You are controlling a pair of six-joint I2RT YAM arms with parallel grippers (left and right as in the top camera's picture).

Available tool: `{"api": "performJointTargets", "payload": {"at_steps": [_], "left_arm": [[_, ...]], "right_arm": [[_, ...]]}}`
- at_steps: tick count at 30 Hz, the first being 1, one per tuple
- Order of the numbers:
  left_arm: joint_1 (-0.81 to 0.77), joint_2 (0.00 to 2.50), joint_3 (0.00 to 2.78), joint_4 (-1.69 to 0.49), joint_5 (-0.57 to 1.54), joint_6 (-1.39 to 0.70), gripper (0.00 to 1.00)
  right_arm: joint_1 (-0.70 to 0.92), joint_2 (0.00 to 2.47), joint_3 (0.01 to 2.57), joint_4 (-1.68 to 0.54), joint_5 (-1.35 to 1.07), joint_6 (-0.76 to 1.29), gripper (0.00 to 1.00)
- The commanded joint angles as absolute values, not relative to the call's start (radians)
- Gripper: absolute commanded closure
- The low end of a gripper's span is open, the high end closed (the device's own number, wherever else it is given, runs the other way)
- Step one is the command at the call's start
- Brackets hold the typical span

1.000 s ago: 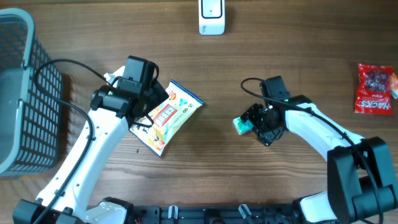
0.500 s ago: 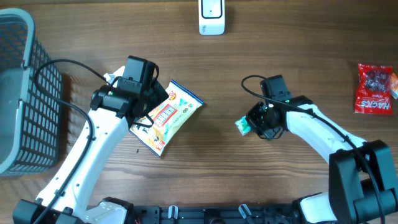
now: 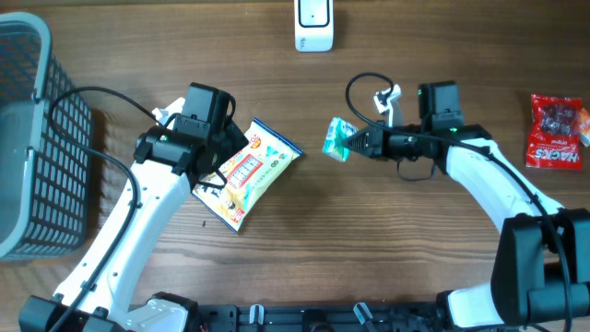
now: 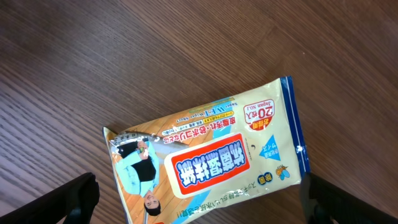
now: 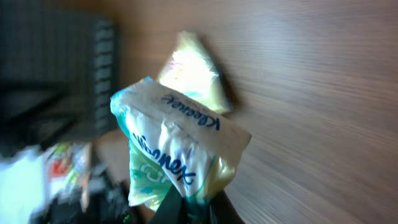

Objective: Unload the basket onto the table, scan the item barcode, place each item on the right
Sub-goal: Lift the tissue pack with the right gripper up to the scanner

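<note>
Nearest my side of the table [image 3: 369, 267], nothing has changed over the last second. The left gripper [image 3: 210, 152] hangs where it was over the wet-wipes pack [image 3: 253, 166], and on the left wrist camera its fingers [image 4: 78, 198] stand wide apart with nothing between them. The wipes pack lies flat, in the same place.

The change is on the right. A second ago the right gripper [image 3: 362, 143] sat lower and nearer to me, jaws spread around the tissue pack [image 3: 338, 139], which was down at the wood. Now the jaws are clamped on that pack. The arm has swung it up and away from me, toward the far half of the table, and the wrist has turned so the fingers point toward the robot's left.

The tissue pack sits at the fingertips, right of the wipes pack and apart from it. From overhead its long axis runs roughly near to far, across the line of the fingers, with the far end leaning a little to the right. On the right wrist camera the face printed Kleenex [image 5: 177, 152] is turned toward the lens, with the wood behind it.

Further out, a red snack bag [image 3: 556, 131] lies at the right edge and a grey basket [image 3: 28, 138] at the left. The white scanner [image 3: 313, 25] stands at the far edge, well apart from the tissue pack.
</note>
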State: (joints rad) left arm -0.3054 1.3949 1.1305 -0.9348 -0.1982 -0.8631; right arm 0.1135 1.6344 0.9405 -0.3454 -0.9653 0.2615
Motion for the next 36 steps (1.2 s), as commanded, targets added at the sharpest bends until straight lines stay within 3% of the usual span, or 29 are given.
{"api": "performJointTargets", "payload": {"at_steps": [1, 4, 17, 36], "left_arm": [[-0.287, 1.403, 1.132, -0.937, -0.23, -0.876, 0.0], [-0.264, 1.403, 1.132, -0.938, -0.23, -0.875, 0.0], [-0.25, 1.403, 1.131, -0.94, -0.229, -0.875, 0.0], [-0.25, 1.403, 1.131, -0.94, -0.229, -0.875, 0.0]], "right_arm": [[0.087, 1.645, 0.96, -0.264, -1.332, 0.122, 0.96], [0.086, 1.645, 0.96, -0.088, -1.62, 0.084, 0.95], [0.087, 1.645, 0.96, 0.598, -1.622, 0.714, 0.96], [0.157, 1.646, 0.958, 0.612, -1.614, 0.771, 0.96]]}}
